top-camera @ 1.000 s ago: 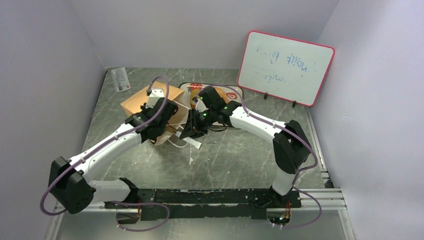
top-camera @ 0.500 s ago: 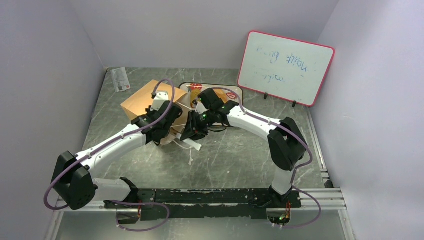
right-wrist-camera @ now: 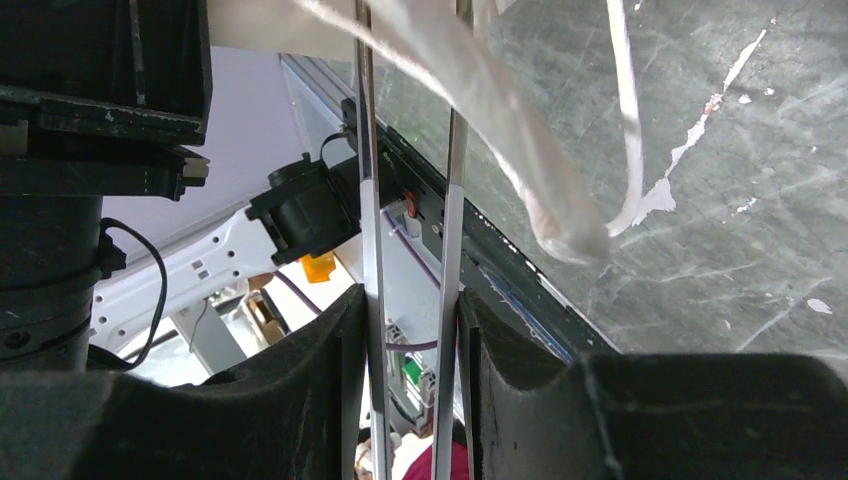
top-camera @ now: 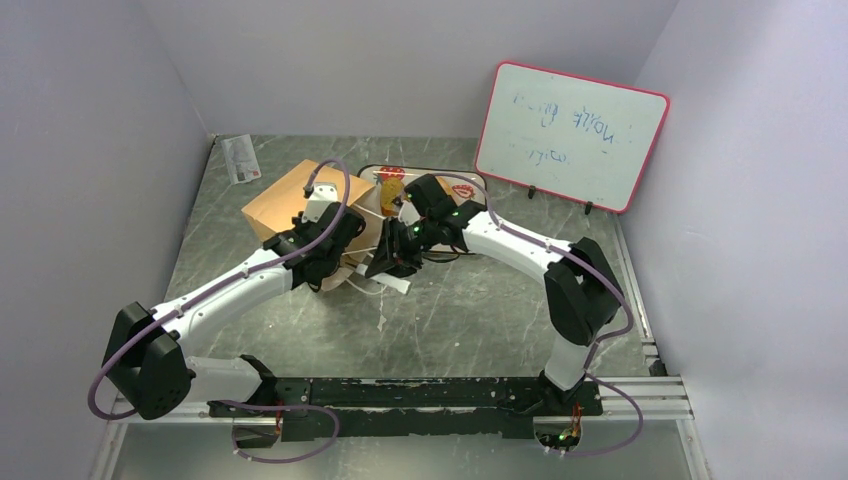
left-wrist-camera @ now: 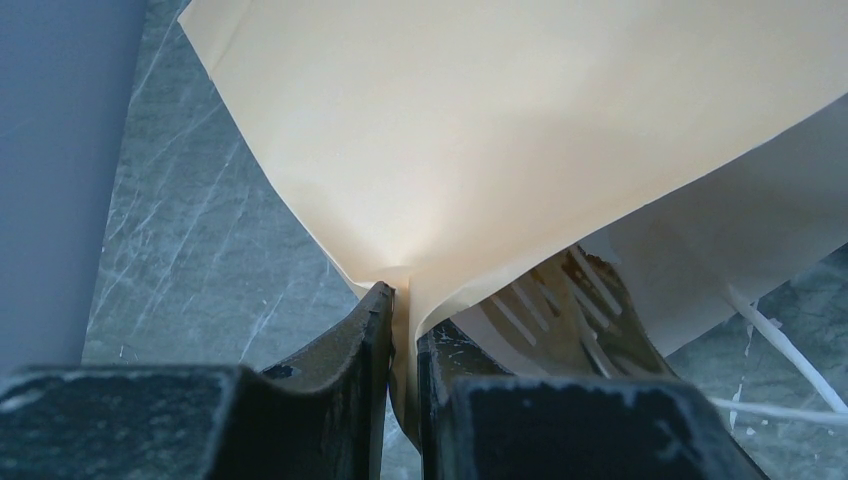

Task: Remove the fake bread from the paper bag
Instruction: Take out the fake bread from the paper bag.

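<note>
Here's the paper bag (top-camera: 290, 203), tan kraft, lying on its side left of centre on the green marbled table (top-camera: 470, 320), mouth turned toward the middle. The left gripper (left-wrist-camera: 403, 322) has its fingers pressed almost together on the bag's edge: the left wrist camera shows a fold of paper nipped tight between the two dark pads, the sheet fanning up and away above them. One white cord handle (left-wrist-camera: 772, 344) trails across the table on the right of that view.

Over to the right gripper (right-wrist-camera: 410, 302), low at the bag's mouth, just beside the left one. It's clamped on the silver tongs (right-wrist-camera: 365, 150), both slim metal arms running straight up between its fingers, a narrow gap between them. A pale looped strip hangs in front of the tongs, probably the bag's other handle, though it's too blurred to be sure.

The fake bread: a golden-orange piece (top-camera: 392, 186) shows on the strawberry-print tray (top-camera: 465, 188) behind the right wrist, largely hidden by the arm. The bag's inside is only partly visible, so whether bread sits in there I can't tell.

At the back right, a red-framed whiteboard (top-camera: 572, 135) leans against the wall.
</note>
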